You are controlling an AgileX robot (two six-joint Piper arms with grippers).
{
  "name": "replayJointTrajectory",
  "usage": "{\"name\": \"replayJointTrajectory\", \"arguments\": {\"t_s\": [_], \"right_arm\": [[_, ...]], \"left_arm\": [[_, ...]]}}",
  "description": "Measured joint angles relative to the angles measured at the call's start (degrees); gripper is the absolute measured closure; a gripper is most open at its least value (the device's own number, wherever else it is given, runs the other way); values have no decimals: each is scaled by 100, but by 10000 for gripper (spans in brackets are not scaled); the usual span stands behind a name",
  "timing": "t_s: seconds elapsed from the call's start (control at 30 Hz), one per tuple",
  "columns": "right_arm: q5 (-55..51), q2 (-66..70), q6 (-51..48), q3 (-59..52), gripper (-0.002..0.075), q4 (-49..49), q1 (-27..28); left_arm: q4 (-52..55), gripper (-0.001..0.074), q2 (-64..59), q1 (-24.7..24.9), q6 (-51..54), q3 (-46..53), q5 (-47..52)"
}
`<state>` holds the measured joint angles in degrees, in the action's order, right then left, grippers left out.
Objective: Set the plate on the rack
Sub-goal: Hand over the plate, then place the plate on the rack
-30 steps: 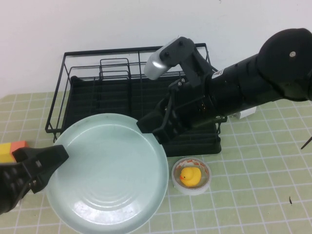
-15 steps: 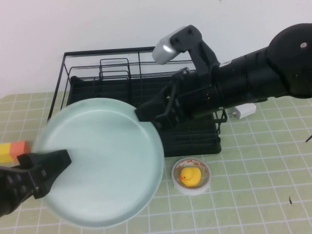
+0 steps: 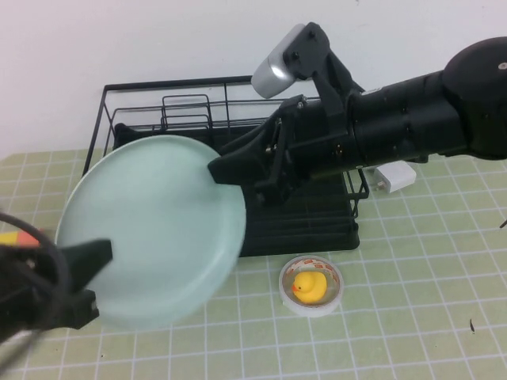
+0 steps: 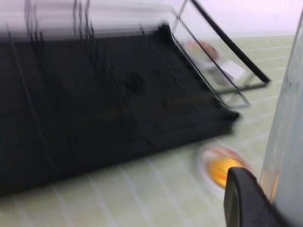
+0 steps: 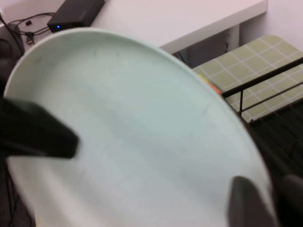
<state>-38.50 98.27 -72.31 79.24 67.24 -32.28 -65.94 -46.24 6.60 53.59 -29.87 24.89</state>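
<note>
The pale mint-green plate (image 3: 150, 229) is held off the table, tilted up, between both grippers, in front of the left part of the black wire rack (image 3: 317, 229). My right gripper (image 3: 226, 172) is opening at the plate's far right rim. My left gripper (image 3: 91, 265) is shut on its near left rim. In the right wrist view the plate (image 5: 132, 132) fills the picture, its rim sits between my right gripper's fingers (image 5: 246, 201), and the left gripper's finger (image 5: 38, 135) lies across the opposite edge. In the left wrist view the plate's edge (image 4: 288, 118) stands beside one finger (image 4: 241, 198).
A white tape roll with a yellow rubber duck inside (image 3: 310, 285) lies in front of the rack's right end. A white charger (image 3: 394, 177) lies to the right of the rack. An orange and yellow block (image 3: 20, 236) sits at the left edge.
The right gripper has lifted its side of the plate and tilted it from flat to steeply raised. It has shifted left and back toward the rack. The right arm has risen with it.
</note>
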Motion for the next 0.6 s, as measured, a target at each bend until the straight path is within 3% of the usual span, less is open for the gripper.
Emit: {"name": "replayJointTrajectory", "arguments": {"t_s": [0.07, 0.13, 0.2, 0.33, 0.5, 0.6], "right_arm": [[0, -24, 0, 0, 403, 0, 0], [57, -84, 0, 0, 293, 0, -11], [189, -195, 0, 0, 241, -41, -11], [332, -622, 0, 0, 207, -138, 177], [189, -1164, 48, 0, 202, -332, 622], [-204, -1401, 315, 0, 242, -748, 847]], "left_arm": [[-617, 633, -35, 0, 1126, 0, -224], [-1538, 633, -58, 0, 2932, 0, -484], [-2417, 633, -69, 0, 4594, 0, -672], [-3015, 633, -124, -10, 7294, -68, -711], [-3103, 633, -514, -10, 8486, -413, -237], [-3103, 633, -1026, -10, 8985, -904, -142]]}}
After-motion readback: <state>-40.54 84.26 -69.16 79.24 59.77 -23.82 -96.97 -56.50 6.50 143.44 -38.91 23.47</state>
